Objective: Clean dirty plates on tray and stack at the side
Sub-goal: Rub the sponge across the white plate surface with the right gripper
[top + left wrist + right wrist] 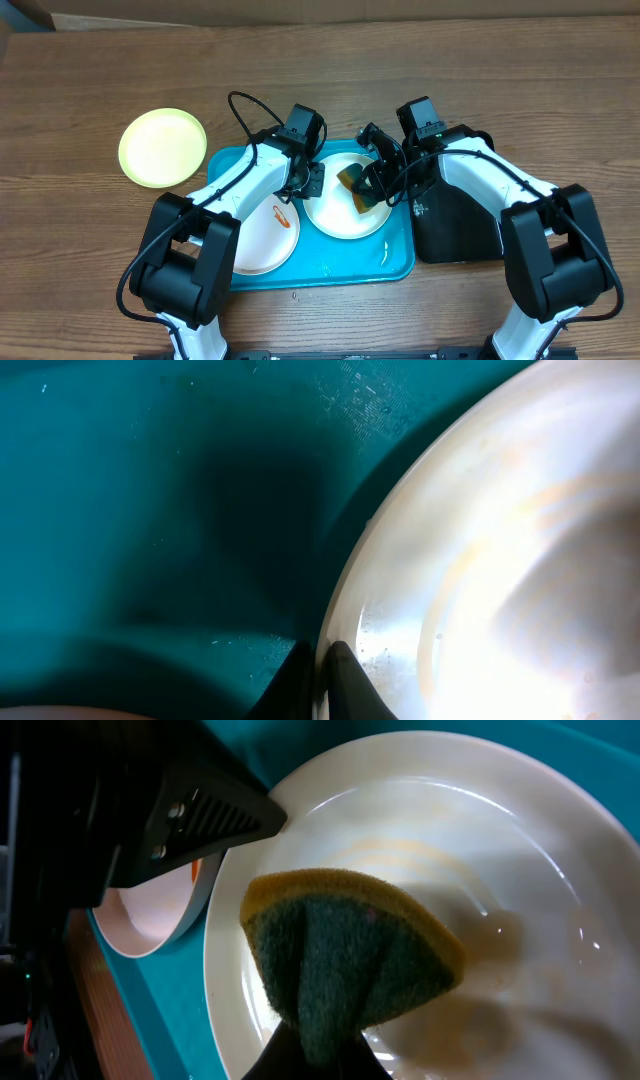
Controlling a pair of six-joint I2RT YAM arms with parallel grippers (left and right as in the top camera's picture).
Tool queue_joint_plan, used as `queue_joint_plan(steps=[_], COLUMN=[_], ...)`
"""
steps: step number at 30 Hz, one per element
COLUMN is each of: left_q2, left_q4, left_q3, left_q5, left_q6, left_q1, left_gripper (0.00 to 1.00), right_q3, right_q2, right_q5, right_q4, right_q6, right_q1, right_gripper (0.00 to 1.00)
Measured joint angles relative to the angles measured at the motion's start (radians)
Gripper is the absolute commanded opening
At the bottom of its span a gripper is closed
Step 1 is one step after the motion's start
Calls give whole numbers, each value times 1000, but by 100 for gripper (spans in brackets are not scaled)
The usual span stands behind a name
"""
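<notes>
Two white plates lie in the turquoise tray [396, 262]. My left gripper [312, 182] is shut on the left rim of the middle plate [340, 215]; the left wrist view shows that rim [345, 600] pinched between the dark fingertips [345, 680]. My right gripper [375, 185] is shut on a yellow and green sponge [350, 950], folded and pressed onto the same plate [450, 840], which is wet with faint orange streaks. The other white plate [262, 240] lies at the tray's left with an orange smear [280, 212]. A pale yellow-green plate [162, 147] sits on the table left of the tray.
A black tray [455, 225] lies right of the turquoise tray, under my right arm. The wooden table [100, 250] runs around both trays. The left arm's black body [150, 810] stands close above the plate's left rim.
</notes>
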Motion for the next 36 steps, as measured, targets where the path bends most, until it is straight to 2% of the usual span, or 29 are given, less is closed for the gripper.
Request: queue_joint_plan(steps=[7, 12, 25, 32, 36], left_q2=[0, 0, 0, 0, 0], left_q4=[0, 0, 0, 0, -1], left_q3=[0, 0, 0, 0, 0], left_q5=[0, 0, 0, 0, 0], left_q6=[0, 0, 0, 0, 0], left_q1=[0, 0, 0, 0, 0], left_gripper=[8, 8, 8, 8, 8], right_q3=[-55, -113, -116, -43, 46], right_q2=[-1, -1, -1, -1, -5], right_q5=[89, 154, 249, 133, 99], right_q4=[24, 94, 306, 230, 121], right_q6=[-21, -26, -23, 2, 12], right_q1=[5, 5, 5, 4, 3], right_gripper=[4, 4, 4, 4, 4])
